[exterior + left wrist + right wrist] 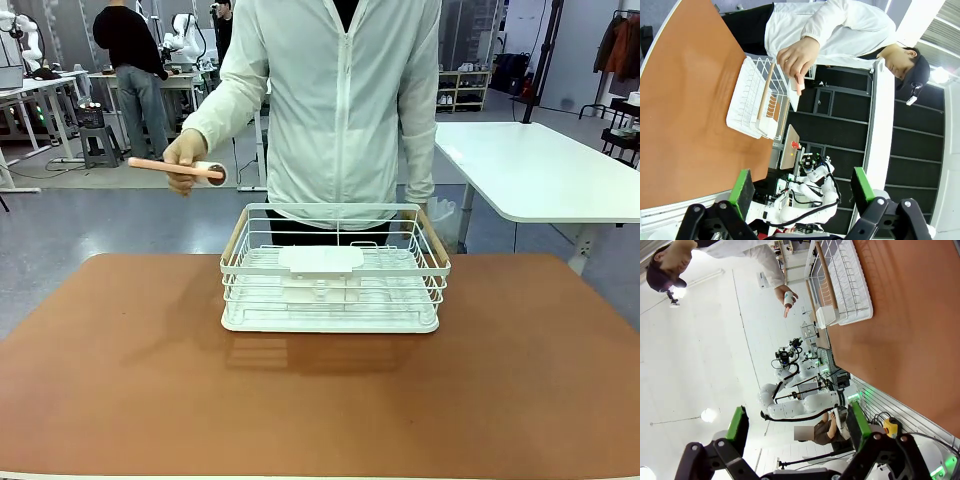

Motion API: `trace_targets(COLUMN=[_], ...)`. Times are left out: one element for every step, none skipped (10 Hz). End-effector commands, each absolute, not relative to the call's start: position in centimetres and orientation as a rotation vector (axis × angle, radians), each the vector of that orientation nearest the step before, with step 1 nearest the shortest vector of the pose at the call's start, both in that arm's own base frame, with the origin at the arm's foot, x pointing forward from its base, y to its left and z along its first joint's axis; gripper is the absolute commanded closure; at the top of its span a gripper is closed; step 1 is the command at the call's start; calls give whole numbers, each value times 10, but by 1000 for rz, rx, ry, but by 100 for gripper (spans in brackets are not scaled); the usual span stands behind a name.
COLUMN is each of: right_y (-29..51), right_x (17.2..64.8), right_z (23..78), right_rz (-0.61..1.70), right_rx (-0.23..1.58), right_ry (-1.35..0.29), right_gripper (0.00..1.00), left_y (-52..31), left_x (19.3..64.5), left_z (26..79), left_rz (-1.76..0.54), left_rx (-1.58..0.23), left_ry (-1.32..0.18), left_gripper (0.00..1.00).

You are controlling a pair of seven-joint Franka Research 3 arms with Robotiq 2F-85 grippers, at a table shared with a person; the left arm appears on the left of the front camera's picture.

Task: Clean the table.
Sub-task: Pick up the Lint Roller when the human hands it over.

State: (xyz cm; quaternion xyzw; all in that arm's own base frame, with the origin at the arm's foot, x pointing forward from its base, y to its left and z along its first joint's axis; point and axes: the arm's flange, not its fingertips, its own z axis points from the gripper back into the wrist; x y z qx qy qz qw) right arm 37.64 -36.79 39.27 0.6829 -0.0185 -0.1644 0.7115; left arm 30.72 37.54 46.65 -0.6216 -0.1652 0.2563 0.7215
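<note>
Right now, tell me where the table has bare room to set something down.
The table is bare left of the white wire rack, right of it, and along the near strip before it. Only the far middle is crowded, where the rack sits before the person.

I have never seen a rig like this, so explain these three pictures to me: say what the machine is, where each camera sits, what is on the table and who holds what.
The machine is a pair of robot arms, each ending in a two-finger gripper. The front picture looks from between the arms across the reddish-brown table at a person standing on the far side. The other two pictures come from cameras on the robot's wrists, so the room looks rolled sideways. In them the left gripper and the right gripper show as black fingers with green pads, both open and empty. On the table stands a white wire rack with wooden handles. The person's hand holds a pink-handled roller in the air.
</note>
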Motion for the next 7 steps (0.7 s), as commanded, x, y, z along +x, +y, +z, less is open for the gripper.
trace_targets(right_y=[-365,-365,-365,-365,-365,-365,-365], right_x=[375,375,375,375,375,375,375], right_z=[397,397,397,397,397,397,397], right_rz=[-372,-372,-372,-372,-372,-372,-372], right_rx=[1503,1503,1503,1503,1503,1503,1503], right_ry=[-41,-41,-41,-41,-41,-41,-41], right_gripper=[0,0,0,0,0,0,0], left_y=[377,377,377,377,377,377,377], left_x=[304,304,304,304,304,304,304], left_z=[467,467,467,467,467,467,467], left_rz=[563,563,563,563,563,563,563], left_rx=[-1363,-1363,-1363,-1363,-1363,-1363,-1363], left_ry=[-369,-369,-369,-369,-369,-369,-369], left_gripper=[0,0,0,0,0,0,0])
